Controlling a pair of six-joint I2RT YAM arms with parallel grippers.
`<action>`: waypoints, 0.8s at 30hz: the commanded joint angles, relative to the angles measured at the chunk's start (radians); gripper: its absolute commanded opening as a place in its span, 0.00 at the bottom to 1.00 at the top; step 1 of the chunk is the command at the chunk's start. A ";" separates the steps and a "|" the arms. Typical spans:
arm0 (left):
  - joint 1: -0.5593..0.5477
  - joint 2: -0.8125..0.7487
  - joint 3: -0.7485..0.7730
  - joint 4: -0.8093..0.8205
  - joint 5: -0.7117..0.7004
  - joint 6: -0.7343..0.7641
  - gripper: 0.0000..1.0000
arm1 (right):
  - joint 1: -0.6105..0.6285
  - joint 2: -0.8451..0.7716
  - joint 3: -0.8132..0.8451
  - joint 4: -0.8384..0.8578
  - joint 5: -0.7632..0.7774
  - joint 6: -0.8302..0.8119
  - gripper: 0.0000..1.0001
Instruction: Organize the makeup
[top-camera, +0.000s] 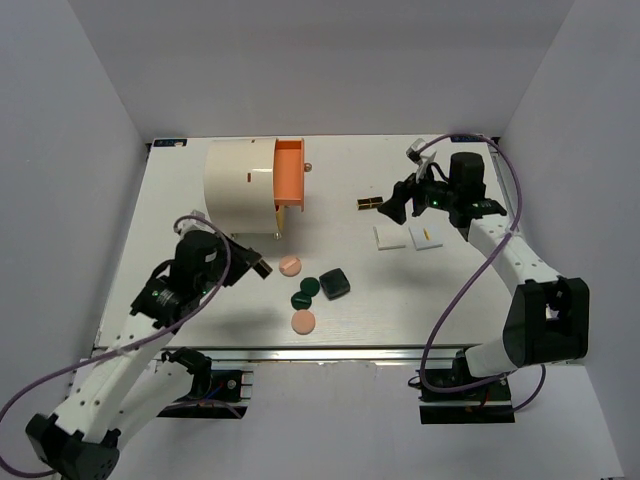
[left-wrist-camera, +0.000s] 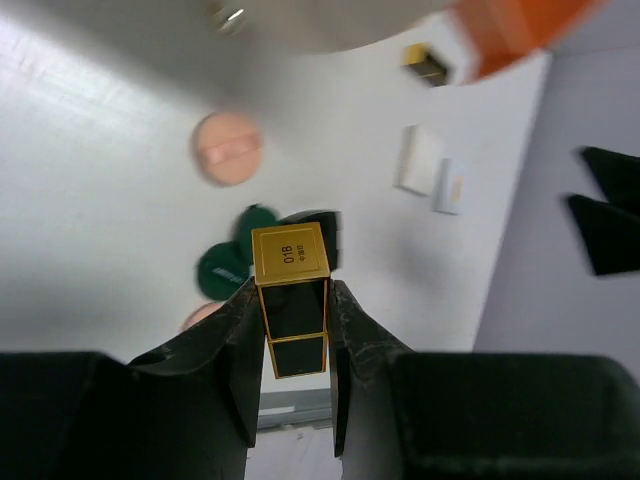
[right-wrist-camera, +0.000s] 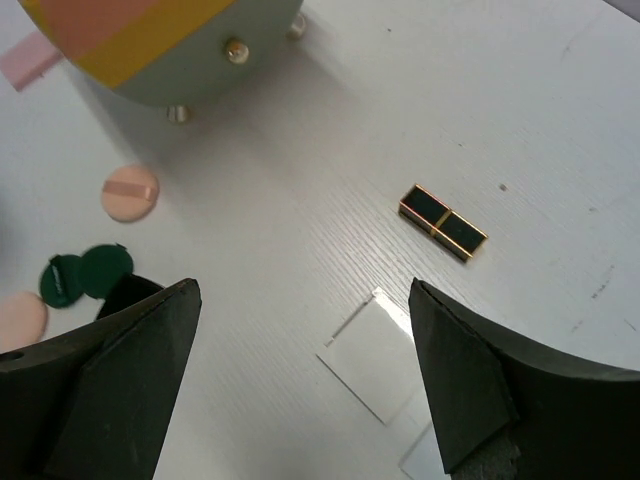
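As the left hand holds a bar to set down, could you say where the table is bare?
Bare: front right, between the white tiles and near edge; far strip right of the orange drawer. Crowded: discs and dark compact near the left hand.

One overhead view, two wrist views.
Your top camera looks down from above and behind the arms and takes in the whole table (top-camera: 420, 300). Your left wrist camera looks down and across toward the table's right side, while your right wrist camera looks steeply down, from well above the surface. All three share the lying black-gold bar (right-wrist-camera: 443, 222), the white tiles (right-wrist-camera: 370, 360) and the strapped peach disc (right-wrist-camera: 130, 193).
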 joint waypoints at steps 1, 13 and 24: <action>-0.023 -0.039 0.114 0.002 -0.053 0.166 0.00 | -0.005 -0.027 -0.029 0.028 0.045 -0.142 0.89; -0.028 0.655 1.039 -0.118 -0.182 0.740 0.00 | -0.013 0.019 0.002 0.005 0.060 -0.140 0.28; -0.029 0.961 1.293 -0.080 -0.148 0.901 0.03 | -0.012 0.045 0.042 -0.074 0.037 -0.231 0.76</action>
